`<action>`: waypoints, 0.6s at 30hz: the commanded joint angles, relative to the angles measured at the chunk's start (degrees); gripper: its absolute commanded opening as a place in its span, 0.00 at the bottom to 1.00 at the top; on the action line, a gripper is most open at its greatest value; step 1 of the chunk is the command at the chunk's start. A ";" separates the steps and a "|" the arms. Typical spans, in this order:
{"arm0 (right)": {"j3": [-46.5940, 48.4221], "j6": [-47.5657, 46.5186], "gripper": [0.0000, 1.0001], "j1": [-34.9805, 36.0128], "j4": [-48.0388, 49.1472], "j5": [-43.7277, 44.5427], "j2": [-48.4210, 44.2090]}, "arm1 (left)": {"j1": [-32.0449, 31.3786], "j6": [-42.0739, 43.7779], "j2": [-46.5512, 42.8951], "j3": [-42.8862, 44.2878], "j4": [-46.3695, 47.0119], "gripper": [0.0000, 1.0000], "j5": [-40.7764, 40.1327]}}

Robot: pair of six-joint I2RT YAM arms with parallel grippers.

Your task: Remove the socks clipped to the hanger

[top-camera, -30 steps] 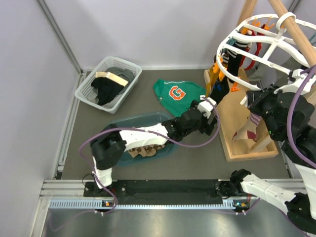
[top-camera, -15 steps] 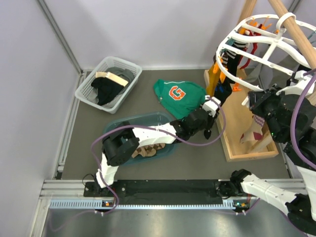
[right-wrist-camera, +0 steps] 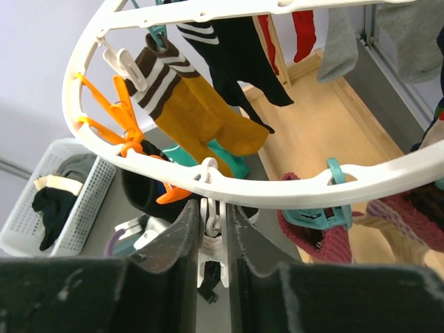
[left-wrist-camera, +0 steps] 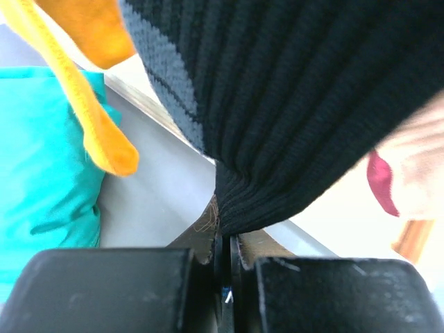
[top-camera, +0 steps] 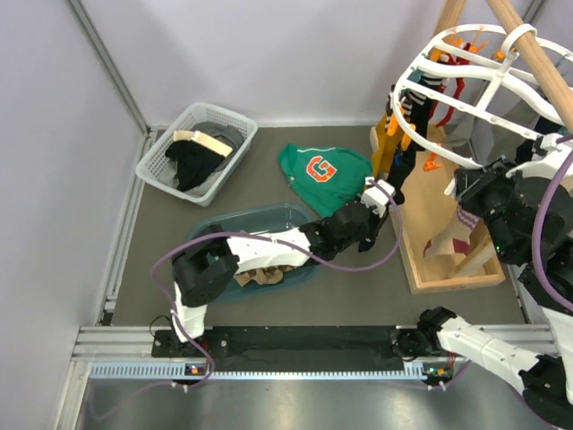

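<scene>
At the far right of the table, the white oval hanger (right-wrist-camera: 270, 186) hangs from a wooden pole stand (top-camera: 524, 49), above the stand's wooden base (top-camera: 421, 260). Socks are clipped along its rim and bars. There is a mustard pair (right-wrist-camera: 201, 118) with brown-and-white striped cuffs, and a black-and-white striped sock (right-wrist-camera: 239, 52) beside it. A red sock (right-wrist-camera: 303, 31) and a grey sock (right-wrist-camera: 340, 41) hang farther back. A maroon sock (right-wrist-camera: 312, 236) is held in a teal clip (right-wrist-camera: 334, 208) on the near rim. Orange clips (right-wrist-camera: 118, 111) sit on the rim's left curve.

A black ribbed sock (left-wrist-camera: 298, 104) hangs at the hanger's left side, next to a mustard toe (left-wrist-camera: 97, 118). The left gripper (left-wrist-camera: 225, 277) reaches up from the table, and its jaws are pressed together on the hem of that black ribbed sock.

The right gripper (right-wrist-camera: 214, 236) is raised at the hanger's near rim. Its jaws stand nearly closed on either side of a white clip (right-wrist-camera: 210, 208) hanging from the rim, and the clip fills the narrow gap between them.

Left of the stand, a teal bin (top-camera: 215, 235) on the grey table holds a tan-brown sock (top-camera: 260, 276). A green sweatshirt with an orange G (top-camera: 318, 170) lies beyond the bin. A white mesh basket (top-camera: 161, 159) of dark clothes sits in the far left corner.
</scene>
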 commanded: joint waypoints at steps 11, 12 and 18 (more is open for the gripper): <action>2.85 -2.30 0.44 0.33 -4.87 0.44 -1.06 | -3.51 -0.92 -16.16 -11.42 4.86 0.00 -1.85; 3.39 -2.39 0.46 0.41 -5.49 -0.61 -1.06 | -3.86 -0.31 -16.52 -11.94 4.77 0.00 -2.46; 7.25 -3.01 0.53 0.33 -8.30 -4.30 -0.80 | -6.24 1.54 -18.01 -13.87 4.42 0.00 -5.36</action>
